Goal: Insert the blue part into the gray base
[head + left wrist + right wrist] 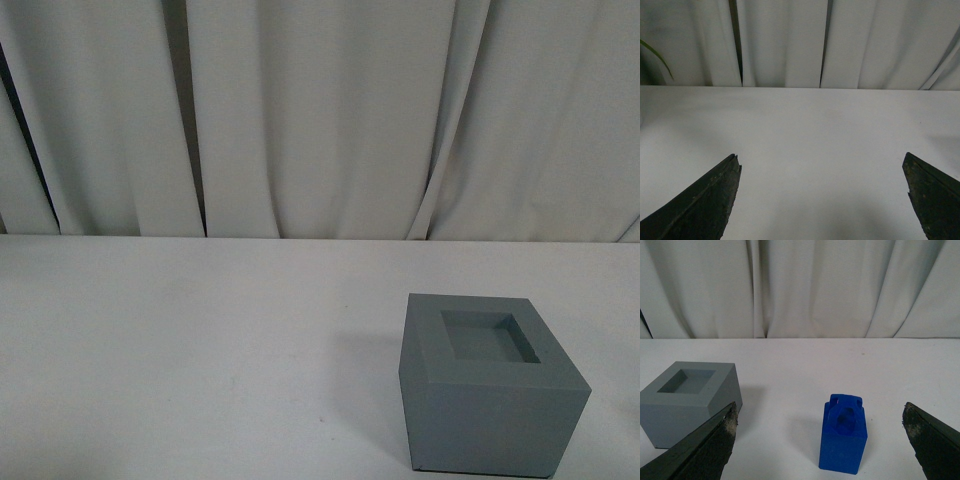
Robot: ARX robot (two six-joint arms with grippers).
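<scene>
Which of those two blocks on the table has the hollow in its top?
The gray base, the wider cube, has a square recess sunk into its top face. The blue part is narrower and ends in an arched handle instead.

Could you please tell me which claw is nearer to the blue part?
Right. The right claw is open with the blue part standing on the table just ahead of it; the left claw, also open, has only table and curtain ahead.

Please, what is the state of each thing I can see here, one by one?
gray base: upright on the table, recess empty.
blue part: upright on the table, not inserted, apart from the gray base.
left gripper: jaws open, holding nothing.
right gripper: jaws open, holding nothing.
</scene>
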